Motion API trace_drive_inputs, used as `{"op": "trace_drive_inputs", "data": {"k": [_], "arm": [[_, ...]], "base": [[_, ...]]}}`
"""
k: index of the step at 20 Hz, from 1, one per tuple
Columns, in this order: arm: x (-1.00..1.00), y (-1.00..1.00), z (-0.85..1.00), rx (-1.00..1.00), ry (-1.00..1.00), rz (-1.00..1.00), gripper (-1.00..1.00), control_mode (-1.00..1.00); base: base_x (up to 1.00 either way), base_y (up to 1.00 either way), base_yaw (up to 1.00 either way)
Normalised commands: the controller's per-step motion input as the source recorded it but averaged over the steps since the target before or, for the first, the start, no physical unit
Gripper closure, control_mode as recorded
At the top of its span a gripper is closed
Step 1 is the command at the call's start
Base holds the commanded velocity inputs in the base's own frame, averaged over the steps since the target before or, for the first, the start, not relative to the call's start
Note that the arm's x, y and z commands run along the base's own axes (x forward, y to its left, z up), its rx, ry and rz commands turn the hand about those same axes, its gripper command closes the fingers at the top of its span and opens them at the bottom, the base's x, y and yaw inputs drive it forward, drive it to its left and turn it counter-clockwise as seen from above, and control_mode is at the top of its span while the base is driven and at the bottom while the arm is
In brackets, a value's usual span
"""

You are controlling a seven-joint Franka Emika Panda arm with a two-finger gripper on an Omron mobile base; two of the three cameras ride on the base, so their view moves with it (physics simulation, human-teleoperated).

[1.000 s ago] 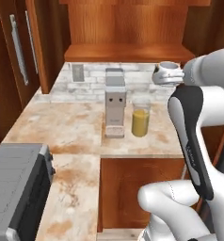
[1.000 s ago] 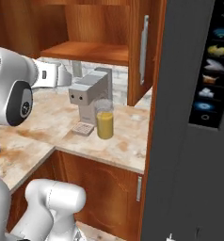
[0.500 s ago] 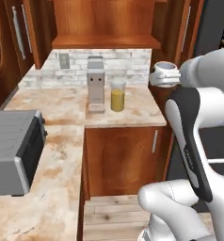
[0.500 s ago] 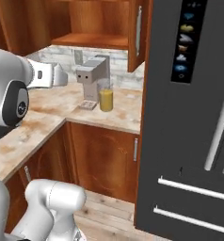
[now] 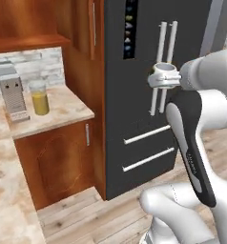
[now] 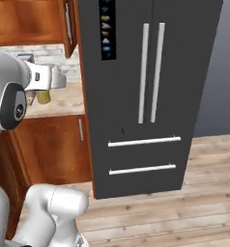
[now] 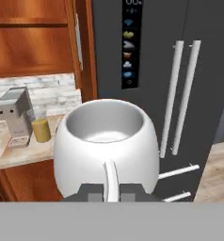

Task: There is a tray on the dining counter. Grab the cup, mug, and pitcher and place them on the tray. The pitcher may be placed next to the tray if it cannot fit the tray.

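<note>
Hand view, close on: one white mug (image 7: 107,146), squat and empty, clamped by its handle between the gripper (image 7: 111,190) tips, jaws drawn narrow on that thin strip. Held up in the air, upright, in front of the dark fridge (image 7: 180,70), well apart from any counter.

Left base view: same mug (image 5: 165,74) at the end of the white arm (image 5: 194,124), level with the 2 vertical fridge handles (image 5: 165,66). To the left, on the beige marble-look worktop (image 5: 63,112): one pitcher (image 5: 39,97) of orange liquid, standing upright just beside one grey coffee machine (image 5: 11,93), apparently apart from it. Below the worktop, one reddish wood cabinet door (image 5: 56,159).

Right base view: mug (image 6: 57,78) at frame left, partly seen beyond the arm's white wrist; pitcher (image 6: 43,96) mostly hidden behind it. Fridge front (image 6: 150,91) counted: 2 long upright handles, 2 horizontal drawer handles, 1 dark panel of small icons. Wood plank floor (image 6: 184,202) at right.
</note>
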Motion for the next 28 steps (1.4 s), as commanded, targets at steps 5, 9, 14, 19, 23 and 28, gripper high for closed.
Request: {"op": "trace_drive_inputs", "data": {"k": [5, 9, 14, 19, 23, 28], "arm": [[0.00, 0.00, 0.00, 0.00, 0.00, 0.00, 1.00, 1.00], [0.00, 0.00, 0.00, 0.00, 0.00, 0.00, 1.00, 1.00], [0.00, 0.00, 0.00, 0.00, 0.00, 0.00, 1.00, 1.00], [0.00, 0.00, 0.00, 0.00, 0.00, 0.00, 1.00, 1.00], [0.00, 0.00, 0.00, 0.00, 0.00, 0.00, 1.00, 1.00], [0.00, 0.00, 0.00, 0.00, 0.00, 0.00, 1.00, 1.00]], "base": [[-0.48, 0.00, -0.89], [-0.31, 0.00, -0.97], [-0.04, 0.00, -1.00], [0.02, 0.05, -0.94], [0.48, 0.58, -0.61], [0.98, 0.92, -0.38]]}}
